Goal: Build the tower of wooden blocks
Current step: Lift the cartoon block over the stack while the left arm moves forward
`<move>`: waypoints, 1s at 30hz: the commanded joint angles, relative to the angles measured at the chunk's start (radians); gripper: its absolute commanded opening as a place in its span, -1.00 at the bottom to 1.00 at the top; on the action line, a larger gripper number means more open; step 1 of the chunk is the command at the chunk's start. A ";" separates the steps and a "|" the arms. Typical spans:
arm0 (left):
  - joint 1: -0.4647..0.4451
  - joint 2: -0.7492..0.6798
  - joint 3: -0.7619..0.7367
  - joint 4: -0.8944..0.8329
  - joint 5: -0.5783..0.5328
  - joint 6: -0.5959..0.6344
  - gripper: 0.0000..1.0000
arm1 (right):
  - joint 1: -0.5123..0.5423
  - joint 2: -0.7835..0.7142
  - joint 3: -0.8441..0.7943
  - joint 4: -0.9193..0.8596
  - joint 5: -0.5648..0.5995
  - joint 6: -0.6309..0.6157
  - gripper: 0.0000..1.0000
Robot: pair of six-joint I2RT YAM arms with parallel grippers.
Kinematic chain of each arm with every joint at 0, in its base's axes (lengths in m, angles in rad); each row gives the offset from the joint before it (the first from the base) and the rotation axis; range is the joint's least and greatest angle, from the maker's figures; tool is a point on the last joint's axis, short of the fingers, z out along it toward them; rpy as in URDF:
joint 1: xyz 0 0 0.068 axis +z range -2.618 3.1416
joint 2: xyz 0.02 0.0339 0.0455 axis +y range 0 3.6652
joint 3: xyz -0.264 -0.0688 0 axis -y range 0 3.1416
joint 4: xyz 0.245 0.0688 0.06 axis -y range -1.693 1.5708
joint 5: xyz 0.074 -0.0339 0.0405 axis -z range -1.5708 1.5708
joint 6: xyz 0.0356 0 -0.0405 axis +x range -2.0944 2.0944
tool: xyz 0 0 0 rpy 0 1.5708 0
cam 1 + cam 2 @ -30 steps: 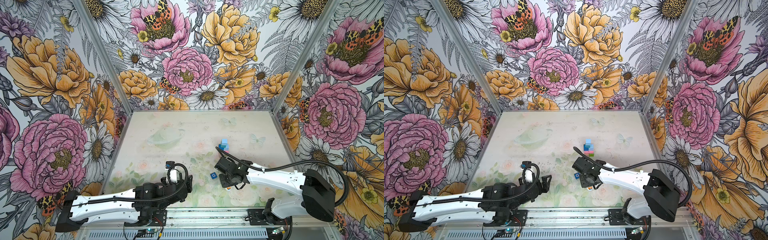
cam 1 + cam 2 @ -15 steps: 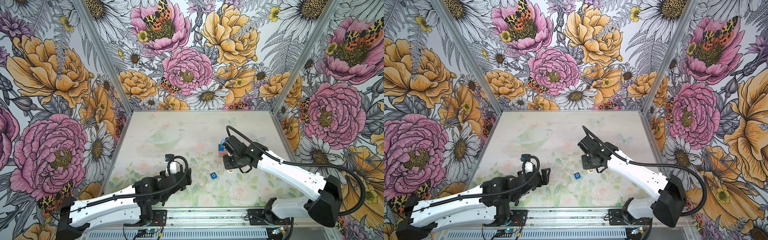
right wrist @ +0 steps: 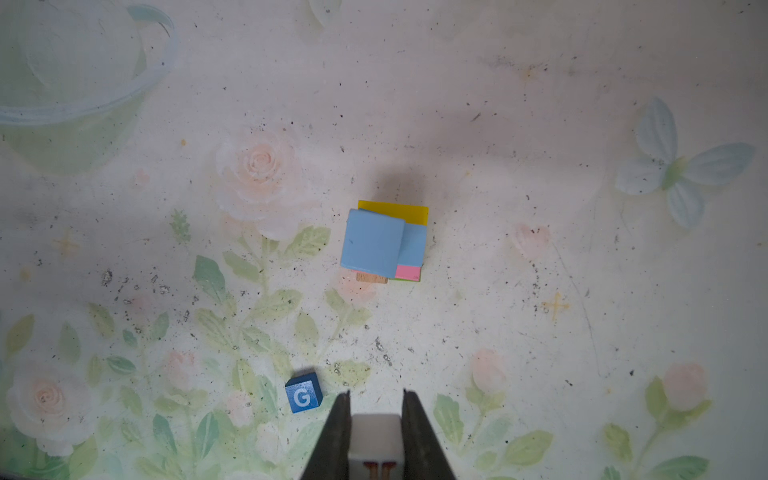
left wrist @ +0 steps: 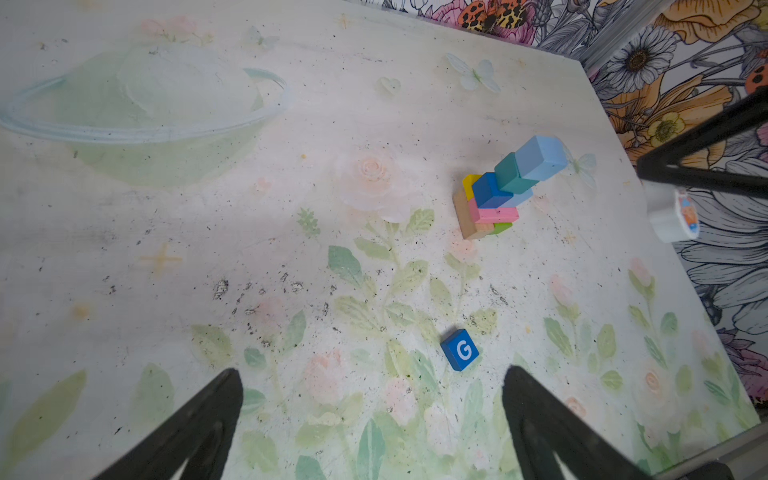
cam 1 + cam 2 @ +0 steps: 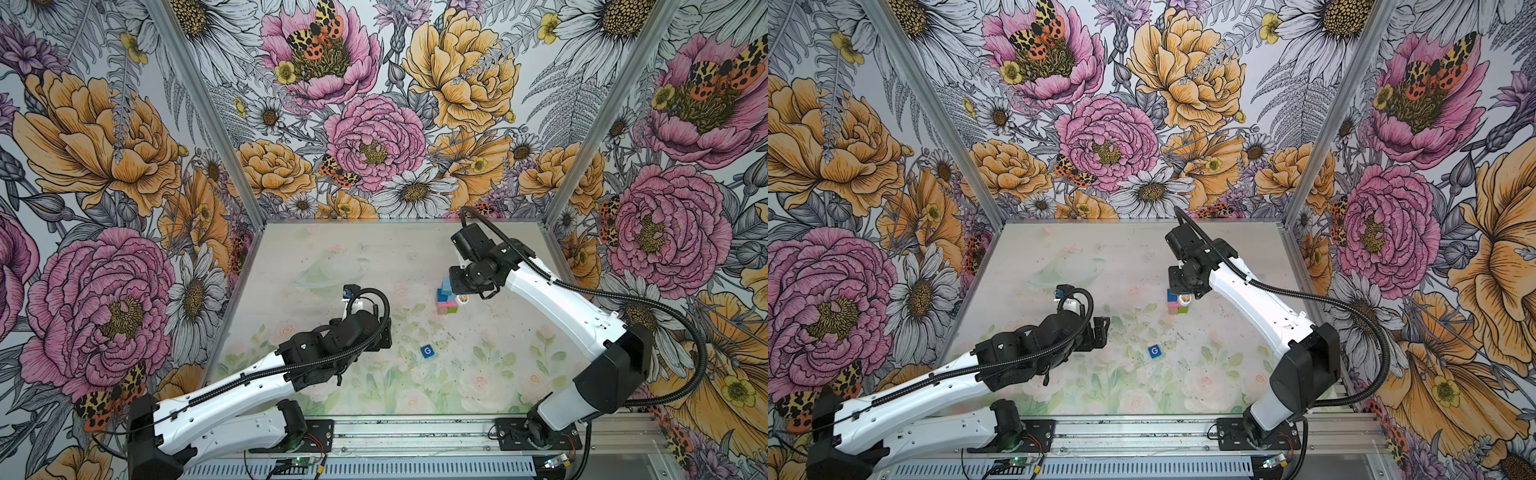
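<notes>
Beside tower (image 3: 386,241), right gripper (image 3: 376,401) grips white-and-orange figure piece (image 3: 376,438) aloft | left gripper (image 4: 372,374) gapes wide, empty | G cube (image 4: 460,350) lies alone on counter (image 4: 374,124)

— Where do the top views sit?
— High above the near edge, side by side, facing down over the whole worktop (image 5: 374,249).
— And the wrist cameras?
— Left looks slantwise from low, toward the far right. Right looks straight down over the tower (image 3: 374,243). Both catch the G cube (image 4: 459,350).
</notes>
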State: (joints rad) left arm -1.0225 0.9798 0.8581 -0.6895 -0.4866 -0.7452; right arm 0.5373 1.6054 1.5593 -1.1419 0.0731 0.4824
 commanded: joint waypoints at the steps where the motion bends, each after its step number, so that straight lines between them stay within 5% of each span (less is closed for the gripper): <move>1: 0.036 0.050 0.053 0.068 0.089 0.096 0.98 | -0.019 0.058 0.077 -0.010 -0.012 -0.042 -0.63; 30: 0.170 0.174 0.128 0.144 0.232 0.181 0.98 | -0.094 0.306 0.292 -0.013 -0.062 -0.089 -0.62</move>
State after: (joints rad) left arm -0.8627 1.1568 0.9661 -0.5739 -0.2749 -0.5838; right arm 0.4500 1.8915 1.8187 -1.1542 0.0204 0.4011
